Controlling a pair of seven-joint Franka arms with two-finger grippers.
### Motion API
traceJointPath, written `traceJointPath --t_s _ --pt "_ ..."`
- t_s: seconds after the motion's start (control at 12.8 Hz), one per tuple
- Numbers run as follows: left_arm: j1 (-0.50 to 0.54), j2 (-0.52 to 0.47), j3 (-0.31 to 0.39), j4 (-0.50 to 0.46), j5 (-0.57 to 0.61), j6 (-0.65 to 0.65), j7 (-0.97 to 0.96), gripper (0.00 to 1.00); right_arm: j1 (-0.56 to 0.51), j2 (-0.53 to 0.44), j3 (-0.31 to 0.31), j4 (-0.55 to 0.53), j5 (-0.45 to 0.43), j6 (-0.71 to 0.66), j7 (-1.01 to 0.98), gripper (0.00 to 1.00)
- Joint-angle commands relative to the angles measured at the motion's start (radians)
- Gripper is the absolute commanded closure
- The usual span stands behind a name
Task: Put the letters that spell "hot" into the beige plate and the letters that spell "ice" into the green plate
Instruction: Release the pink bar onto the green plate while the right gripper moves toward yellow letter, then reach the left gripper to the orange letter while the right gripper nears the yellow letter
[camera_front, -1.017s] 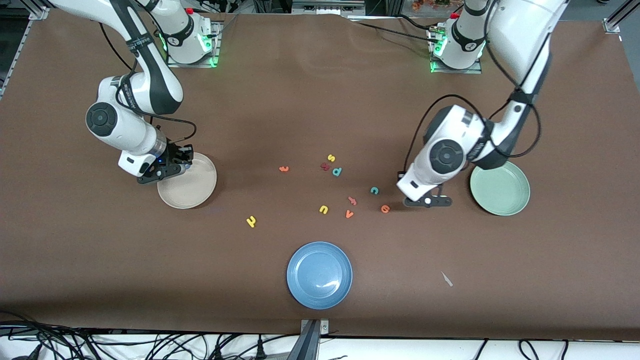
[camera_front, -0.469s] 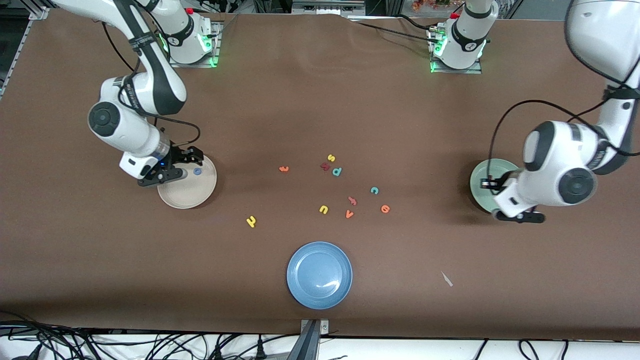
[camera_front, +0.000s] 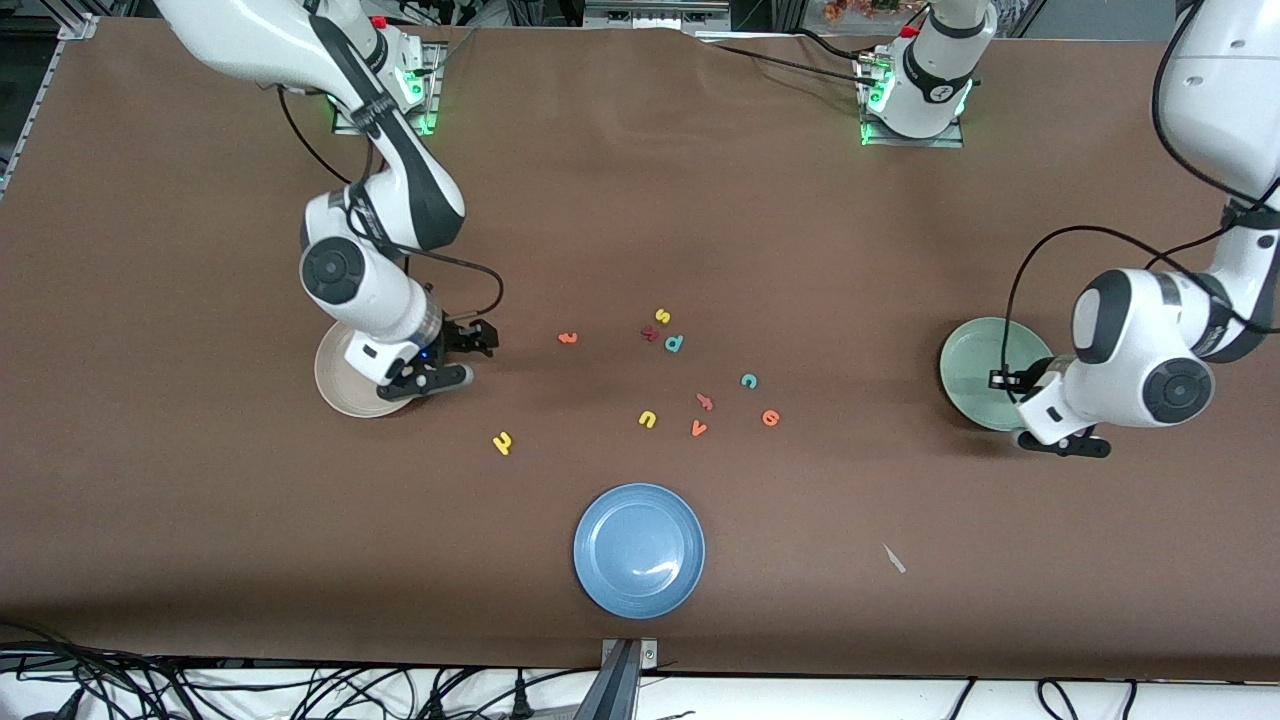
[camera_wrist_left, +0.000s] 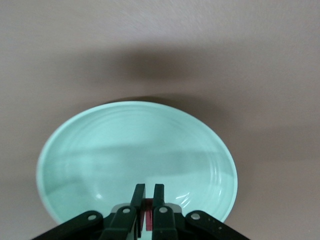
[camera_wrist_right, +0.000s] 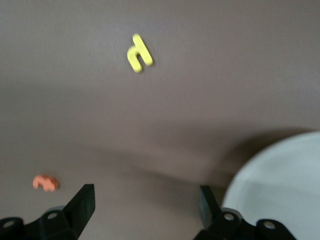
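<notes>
My left gripper (camera_front: 1062, 442) hangs over the green plate (camera_front: 975, 365). In the left wrist view it (camera_wrist_left: 148, 192) is shut on the dark red "i" (camera_wrist_left: 148, 216) above the green plate (camera_wrist_left: 125, 145). My right gripper (camera_front: 468, 357) stands open and empty beside the beige plate (camera_front: 338, 388), which its wrist partly hides; the blue "o" is hidden. The right wrist view shows this gripper (camera_wrist_right: 147, 197), the yellow "h" (camera_wrist_right: 139, 53), the orange "t" (camera_wrist_right: 46, 183) and the beige plate (camera_wrist_right: 285, 185). Yellow "h" (camera_front: 502, 442), orange "t" (camera_front: 568, 338), teal "c" (camera_front: 748, 380) and orange "e" (camera_front: 770, 417) lie on the table.
A blue plate (camera_front: 640, 550) sits near the table's front edge. Spare letters lie mid-table: yellow "s" (camera_front: 662, 316), teal "p" (camera_front: 675, 343), yellow "u" (camera_front: 647, 419), orange "v" (camera_front: 698, 429), a dark red one (camera_front: 650, 333) and a reddish one (camera_front: 705, 402).
My right gripper opened, left the blue "o" in the beige plate and moved off toward mid-table. The left arm swung from beside the "e" to the green plate, still shut.
</notes>
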Motion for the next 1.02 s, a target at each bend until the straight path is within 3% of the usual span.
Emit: traceJointPath --t_s 0.0,0.16,0.23,0.55,0.94 --pt "0.006 -0.003 -0.006 0.007 0.02 0.0 0.0 0.52 0.036 0.17 -0.032 0.215 -0.009 -0.019 0.038 0.08" --pt "0.006 -0.016 -0.009 0.013 0.007 0.0 -0.007 0.06 0.095 0.252 -0.099 0.31 -0.011 -0.018 0.052 0.08" --pt "0.004 -0.033 -0.017 0.016 0.006 -0.001 -0.025 0.01 0.11 0.282 -0.121 0.355 -0.011 -0.014 0.052 0.08" --pt "-0.037 -0.043 -0.096 0.048 -0.066 -0.001 -0.302 0.01 0.164 0.345 -0.159 0.4 -0.009 0.008 0.094 0.12" --pt "-0.183 -0.007 -0.098 0.091 -0.192 0.003 -0.864 0.01 0.169 0.362 -0.165 0.401 -0.011 0.035 0.089 0.23"
